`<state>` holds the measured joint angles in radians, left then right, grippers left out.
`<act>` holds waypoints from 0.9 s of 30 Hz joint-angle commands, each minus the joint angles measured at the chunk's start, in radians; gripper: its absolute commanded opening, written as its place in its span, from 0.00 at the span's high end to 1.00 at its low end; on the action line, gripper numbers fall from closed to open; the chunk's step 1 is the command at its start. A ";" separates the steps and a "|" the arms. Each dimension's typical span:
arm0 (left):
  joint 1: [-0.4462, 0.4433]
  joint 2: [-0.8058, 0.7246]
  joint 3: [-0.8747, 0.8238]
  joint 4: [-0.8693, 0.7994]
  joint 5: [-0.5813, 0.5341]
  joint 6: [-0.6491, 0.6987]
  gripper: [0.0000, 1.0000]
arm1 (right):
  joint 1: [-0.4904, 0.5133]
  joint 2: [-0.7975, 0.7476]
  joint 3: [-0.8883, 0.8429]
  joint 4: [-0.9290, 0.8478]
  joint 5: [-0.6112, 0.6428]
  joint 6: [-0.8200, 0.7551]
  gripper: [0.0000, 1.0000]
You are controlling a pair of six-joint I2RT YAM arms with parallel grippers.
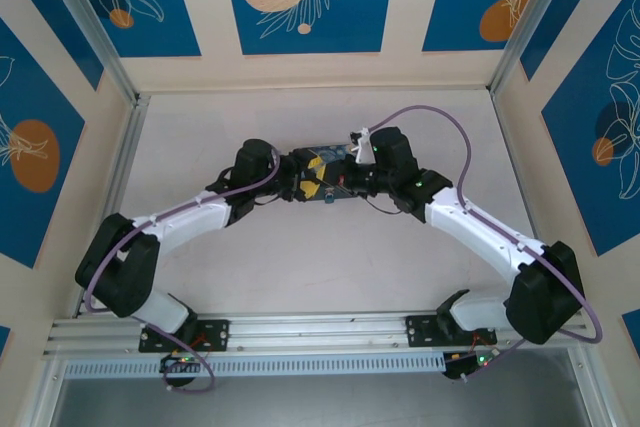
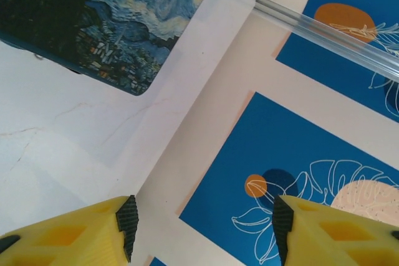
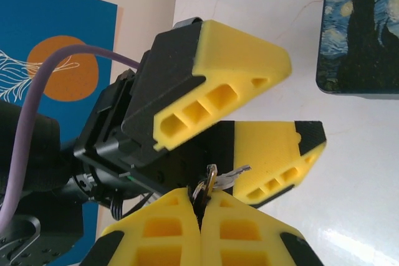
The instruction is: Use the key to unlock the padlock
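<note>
Beside the starry-night painted box (image 3: 361,29), we grip a small silvery key (image 3: 229,176).
Yellow-fingered right gripper (image 3: 201,202) clamps it; left gripper (image 2: 206,225) stands half-open.

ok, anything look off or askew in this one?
Mostly the key: it's pinched at the very tips of the shut right gripper and sticks out tilted to one side. The left gripper is open, holding nothing. The thin lines across the table near the painted box are just marble veining.
</note>
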<state>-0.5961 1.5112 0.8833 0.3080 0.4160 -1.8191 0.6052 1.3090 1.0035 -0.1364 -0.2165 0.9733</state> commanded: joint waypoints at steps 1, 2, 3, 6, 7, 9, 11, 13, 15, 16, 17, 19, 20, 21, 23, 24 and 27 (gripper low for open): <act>-0.009 -0.006 0.026 0.045 0.010 -0.029 0.44 | 0.014 0.017 0.041 0.027 0.017 0.002 1.00; -0.009 -0.009 0.024 0.045 0.010 -0.029 0.46 | 0.015 0.021 0.041 0.027 0.019 0.002 1.00; -0.008 -0.012 0.021 0.045 0.010 -0.031 0.48 | 0.015 0.025 0.039 0.031 0.020 0.002 1.00; -0.010 -0.020 0.016 0.048 0.008 -0.035 0.54 | 0.016 0.031 0.027 0.042 0.024 0.009 1.00; -0.009 -0.022 0.014 0.048 0.009 -0.037 0.56 | 0.018 0.034 0.023 0.045 0.025 0.012 1.00; -0.010 -0.025 0.013 0.048 0.006 -0.038 0.59 | 0.018 0.035 0.016 0.046 0.027 0.013 1.00; -0.009 -0.028 0.013 0.049 0.007 -0.037 0.63 | 0.018 0.034 0.009 0.047 0.028 0.012 1.00; -0.009 -0.029 0.013 0.048 0.006 -0.038 0.66 | 0.018 0.033 0.002 0.046 0.028 0.012 1.00; -0.009 -0.031 0.014 0.046 0.005 -0.038 0.68 | 0.018 0.031 -0.006 0.046 0.029 0.013 1.00; -0.009 -0.032 0.014 0.046 0.006 -0.037 0.69 | 0.018 0.031 -0.008 0.046 0.030 0.013 1.00; -0.009 -0.033 0.013 0.046 0.005 -0.039 0.70 | 0.018 0.029 -0.012 0.045 0.033 0.013 1.00; -0.008 -0.036 0.013 0.044 0.004 -0.039 0.70 | 0.018 0.027 -0.015 0.044 0.032 0.013 1.00; -0.009 -0.036 0.013 0.045 0.002 -0.040 0.71 | 0.018 0.028 -0.017 0.044 0.032 0.010 1.00; -0.009 -0.036 0.014 0.045 0.003 -0.038 0.72 | 0.017 0.028 -0.019 0.043 0.032 0.011 1.00; -0.009 -0.038 0.013 0.044 0.002 -0.038 0.74 | 0.019 0.028 -0.020 0.044 0.034 0.009 1.00; -0.010 -0.037 0.013 0.044 0.002 -0.037 0.75 | 0.017 0.027 -0.022 0.043 0.034 0.010 1.00; -0.009 -0.036 0.011 0.043 0.004 -0.036 0.76 | 0.016 0.028 -0.028 0.044 0.035 0.010 1.00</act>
<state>-0.5980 1.5066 0.8837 0.3340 0.4156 -1.8534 0.6155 1.3365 0.9966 -0.1108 -0.1890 0.9768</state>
